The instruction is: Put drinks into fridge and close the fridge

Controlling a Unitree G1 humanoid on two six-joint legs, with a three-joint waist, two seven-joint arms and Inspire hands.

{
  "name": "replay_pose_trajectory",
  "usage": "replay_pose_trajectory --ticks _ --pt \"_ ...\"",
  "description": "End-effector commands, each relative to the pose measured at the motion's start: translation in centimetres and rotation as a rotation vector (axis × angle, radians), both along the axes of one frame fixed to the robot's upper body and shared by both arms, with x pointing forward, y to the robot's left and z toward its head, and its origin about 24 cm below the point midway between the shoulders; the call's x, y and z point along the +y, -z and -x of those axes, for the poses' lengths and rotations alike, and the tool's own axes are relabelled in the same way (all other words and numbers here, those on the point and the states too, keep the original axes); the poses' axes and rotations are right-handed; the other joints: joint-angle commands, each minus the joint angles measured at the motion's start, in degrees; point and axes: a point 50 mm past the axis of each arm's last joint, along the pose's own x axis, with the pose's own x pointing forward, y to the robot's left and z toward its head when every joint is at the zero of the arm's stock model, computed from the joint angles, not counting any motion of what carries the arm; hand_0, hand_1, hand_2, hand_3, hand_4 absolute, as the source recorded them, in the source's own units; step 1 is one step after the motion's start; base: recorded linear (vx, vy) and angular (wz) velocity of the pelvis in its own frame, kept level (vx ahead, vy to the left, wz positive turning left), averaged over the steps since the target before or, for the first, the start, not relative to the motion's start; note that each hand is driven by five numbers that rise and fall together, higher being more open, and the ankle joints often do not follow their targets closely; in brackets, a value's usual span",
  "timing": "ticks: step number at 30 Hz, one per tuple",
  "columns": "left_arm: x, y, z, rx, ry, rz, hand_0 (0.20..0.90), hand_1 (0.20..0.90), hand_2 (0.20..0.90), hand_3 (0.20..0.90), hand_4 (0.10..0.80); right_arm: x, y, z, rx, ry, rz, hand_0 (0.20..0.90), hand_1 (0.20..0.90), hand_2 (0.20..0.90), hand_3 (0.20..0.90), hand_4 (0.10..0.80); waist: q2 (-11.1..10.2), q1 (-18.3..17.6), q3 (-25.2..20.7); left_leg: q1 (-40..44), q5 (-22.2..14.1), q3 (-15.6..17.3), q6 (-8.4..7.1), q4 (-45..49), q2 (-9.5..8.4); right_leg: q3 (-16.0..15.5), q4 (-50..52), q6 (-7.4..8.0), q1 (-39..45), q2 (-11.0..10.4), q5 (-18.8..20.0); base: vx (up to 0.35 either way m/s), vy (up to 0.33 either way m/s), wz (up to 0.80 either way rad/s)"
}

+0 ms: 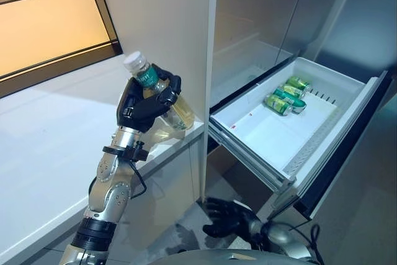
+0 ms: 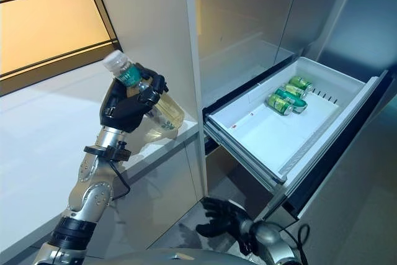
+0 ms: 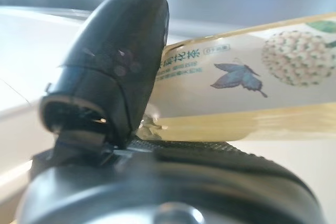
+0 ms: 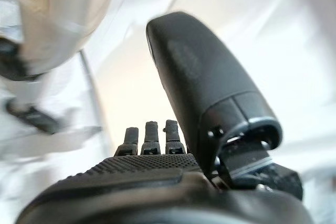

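The left robot hand (image 1: 147,108) grips a clear plastic bottle (image 1: 162,105) of pale yellow tea, its dark fingers and thumb curled round the body below the neck. The bottle has a white cap (image 1: 134,61) and a green band at its shoulder, and it leans with the cap toward the upper left, held above the front edge of a white counter (image 1: 56,128). In the left wrist view the thumb (image 3: 113,69) presses against the bottle's label (image 3: 247,74), which carries a blue butterfly and a cluster of pale flowers above the yellow liquid.

To the right of the counter stands a tall white panel (image 1: 170,23), and past it the fridge (image 1: 260,23) is open. Its white drawer (image 1: 267,138) is pulled well out toward the lower right, with a dark front panel (image 1: 347,147) at its outer end. Three green drink cans (image 1: 285,97) lie on their sides, close together, near the drawer's far side; the rest of the drawer floor is bare white.

The right robot hand (image 1: 226,216) hangs low near the bottom of the head views, below the open drawer and apart from it, with its fingers spread and relaxed, holding nothing. The right wrist view shows its thumb (image 4: 210,93) standing straight and its fingertips (image 4: 151,132) extended beside it.

Behind the counter, an amber-lit window (image 1: 49,17) with dark frames fills the upper left.
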Motion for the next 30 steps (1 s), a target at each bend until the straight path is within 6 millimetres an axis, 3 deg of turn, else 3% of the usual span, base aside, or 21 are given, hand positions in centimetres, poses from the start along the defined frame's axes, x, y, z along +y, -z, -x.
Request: replay_pose_trajectory --ticks 1,3,4,6,8,10,11,12,13,23,30 --pt "-0.6 -7.5 1.0 -0.44 0.044 0.043 0.3 0.3 0.3 0.2 0.1 1.1 -6.2 -4.3 -0.234 -0.089 -0.143 0.9 0.9 0.9 0.9 0.8 -1.0 -1.19 -2.55 1.57 -5.51 2.69 1.77 0.12 -1.99 -0.89 0.24 1.89 -1.78 -0.26 3.35 0.0 0.007 -0.13" --pt "-0.6 -7.7 1.1 -0.455 0.046 0.024 0.3 0.3 0.3 0.2 0.1 0.7 -8.3 -5.0 -0.305 -0.101 -0.154 0.9 0.9 0.9 0.9 0.8 -1.07 -1.55 -2.49 1.6 -5.44 3.01 1.8 0.12 -1.96 -0.44 0.24 1.97 -1.89 -0.24 3.53 -0.002 0.007 -0.14" --pt "-0.5 -7.8 1.3 -0.473 0.042 -0.007 0.3 0.3 0.3 0.2 0.1 0.1 -10.7 -5.7 -0.386 -0.119 -0.183 0.9 0.9 0.9 0.9 0.8 -1.15 -1.98 -2.58 1.65 -5.51 3.52 1.86 0.12 -1.89 0.05 0.24 2.07 -2.03 -0.19 3.65 -0.001 0.007 -0.15" --pt "-0.3 -7.9 1.5 -0.483 0.052 -0.02 0.3 0.3 0.3 0.2 0.1 -0.2 -12.5 -6.1 -0.442 -0.123 -0.219 0.9 0.9 0.9 0.9 0.8 -1.19 -2.2 -2.55 1.72 -5.56 3.89 1.83 0.12 -1.81 0.41 0.24 2.15 -2.15 -0.14 3.79 -0.003 0.002 -0.16" --pt "-0.4 -8.2 1.6 -0.489 0.077 -0.053 0.3 0.3 0.3 0.2 0.1 -1.0 -16.3 -7.1 -0.524 -0.101 -0.293 0.9 0.9 0.9 0.9 0.8 -1.41 -2.67 -2.65 1.75 -5.7 4.35 1.93 0.12 -1.79 1.26 0.27 2.16 -2.26 0.04 3.83 -0.009 -0.004 -0.13" --pt "-0.5 -8.3 1.5 -0.486 0.094 -0.067 0.3 0.3 0.3 0.2 0.1 -1.3 -17.9 -7.6 -0.572 -0.095 -0.342 0.9 0.9 0.9 0.9 0.8 -1.5 -2.81 -2.7 1.78 -5.77 4.59 1.99 0.12 -1.75 1.52 0.33 2.16 -2.35 0.11 3.84 -0.015 -0.01 -0.18" --pt "-0.8 -8.5 1.4 -0.475 0.122 -0.08 0.3 0.3 0.3 0.2 0.1 -1.5 -19.9 -7.7 -0.637 -0.091 -0.396 0.9 0.9 0.9 0.9 0.8 -1.52 -3.11 -2.8 1.82 -5.88 4.87 2.04 0.12 -1.67 1.89 0.47 2.24 -2.51 0.16 3.81 -0.016 -0.01 -0.21" --pt "-0.8 -8.5 1.4 -0.475 0.122 -0.08 0.3 0.3 0.3 0.2 0.1 -1.5 -19.9 -7.7 -0.637 -0.09 -0.397 0.9 0.9 0.9 0.9 0.8 -1.52 -3.09 -2.79 1.83 -5.88 4.88 2.04 0.12 -1.67 1.9 0.47 2.24 -2.51 0.17 3.81 -0.026 -0.01 -0.16" --pt "-1.0 -8.5 1.2 -0.457 0.151 -0.094 0.3 0.3 0.3 0.2 0.1 -1.8 -21.7 -7.9 -0.676 -0.077 -0.442 0.9 0.9 0.9 0.9 0.8 -1.57 -3.38 -2.91 1.85 -6.01 5.12 2.16 0.12 -1.63 2.24 0.55 2.25 -2.64 0.23 3.79 -0.02 -0.006 -0.09" --pt "-2.7 -7.4 0.1 -0.319 0.245 -0.143 0.3 0.3 0.3 0.2 0.1 -1.7 -25.4 -7.0 -0.692 -0.198 -0.564 0.9 0.9 0.9 0.9 0.8 -2.15 -4.96 -3.2 1.93 -5.99 6.44 2.39 0.12 -1.44 4.11 1.06 2.22 -3.52 0.8 4.33 -0.031 -0.007 -0.09" --pt "-4.6 -6.5 -0.7 -0.275 0.261 -0.211 0.3 0.3 0.3 0.2 0.1 -0.5 -25.2 -6.7 -0.588 -0.301 -0.523 0.9 0.9 0.9 0.9 0.8 -2.35 -6.1 -3.17 2.45 -6.41 6.85 2.42 0.12 -1.28 5.33 1.29 2.28 -3.45 1.2 4.09 -0.017 0.008 -0.09"
